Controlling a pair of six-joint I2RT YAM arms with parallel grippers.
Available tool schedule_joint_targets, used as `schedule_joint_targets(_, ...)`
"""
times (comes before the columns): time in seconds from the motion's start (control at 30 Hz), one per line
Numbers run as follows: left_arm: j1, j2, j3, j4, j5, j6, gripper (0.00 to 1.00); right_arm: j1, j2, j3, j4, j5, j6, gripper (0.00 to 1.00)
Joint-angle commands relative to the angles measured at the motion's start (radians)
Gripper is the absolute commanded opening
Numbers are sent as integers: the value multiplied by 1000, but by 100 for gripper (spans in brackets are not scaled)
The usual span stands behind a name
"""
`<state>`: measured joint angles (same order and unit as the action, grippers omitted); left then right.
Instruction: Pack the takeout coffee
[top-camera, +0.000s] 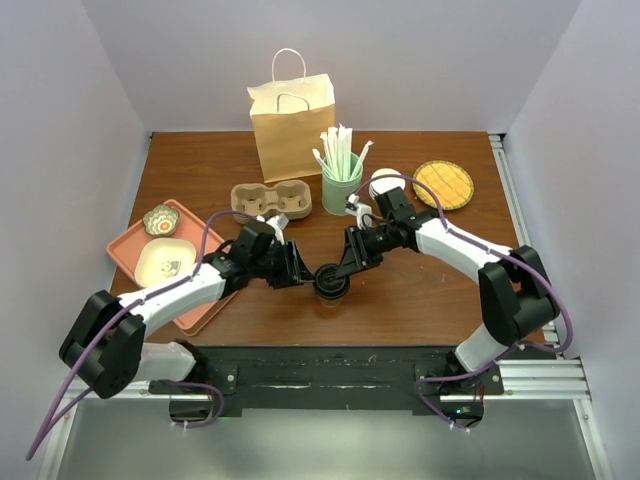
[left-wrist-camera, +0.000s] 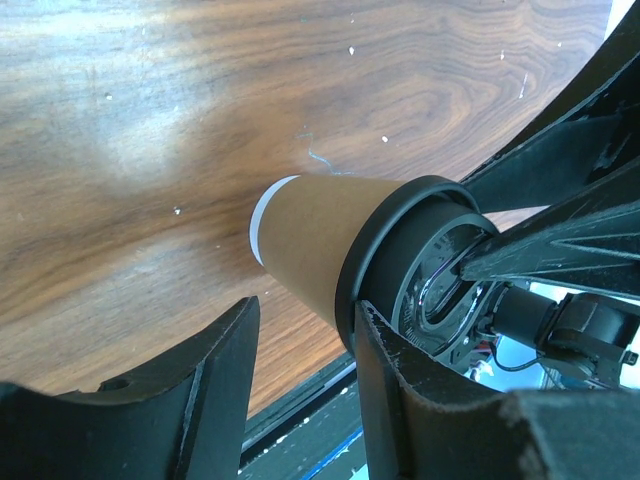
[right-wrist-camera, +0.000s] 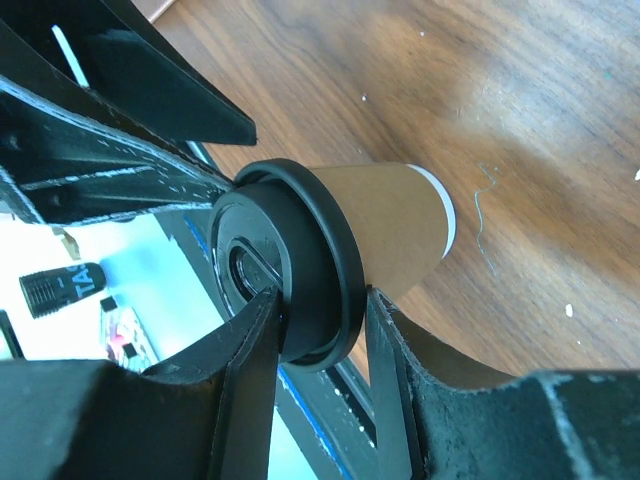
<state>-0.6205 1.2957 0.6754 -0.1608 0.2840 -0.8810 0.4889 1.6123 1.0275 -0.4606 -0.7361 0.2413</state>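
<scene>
**Top external.**
- Takeout coffee: stands on the counter, near its front edge and about midway across.
- Left hand: reaches the cup from the left.
- Right hand: reaches the cup from the right, so the two meet over it.
- Paper bag: upright at the back of the counter.
- Green cup of sticks: just right of the bag.
- Cardboard cup carrier: in front of the bag.
- Pink tray: far left, holding a white bowl.
- Woven yellow mat: far right.

**Left wrist.**
- Takeout coffee: brown paper wall with a white base rim on the wood.
- Lid: black.
- Left hand: fingers apart. One finger lies against the lid rim, and bare wood shows between the other and the cup, so nothing is clamped.
- A finger of the right hand lies across the lid top.

**Right wrist.**
- Right hand: closed on the lid of the takeout coffee. One finger is on the lid's top face and the other under its rim, against the paper wall.
</scene>
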Motion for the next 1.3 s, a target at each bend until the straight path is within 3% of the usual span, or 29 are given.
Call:
schedule_joint_targets(0.0,-15,19,-65,-89,-114,5,47,14,32,-113,75,106,-13,33)
schedule_joint_targets(0.27,-24,7,-88,-114,-134,-4,46,16,-43,-266,246,126,27,34)
schedule_joint_targets(0.53,-28,-27,-120,-151,-152,-45,46,14,-64,-316,318,130,38,34)
schedule_joint_targets(0.87,-30,-122,51,-246,-112,-50,55,14,-83,-118,149,86,-31,42)
schedule_joint_targets(1.13,-28,-148,93,-275,-105,-49,59,16,-55,-18,71,54,-54,55)
schedule_joint_targets(1.27,-28,-145,119,-275,-106,-39,61,16,-46,31,45,35,-56,56)
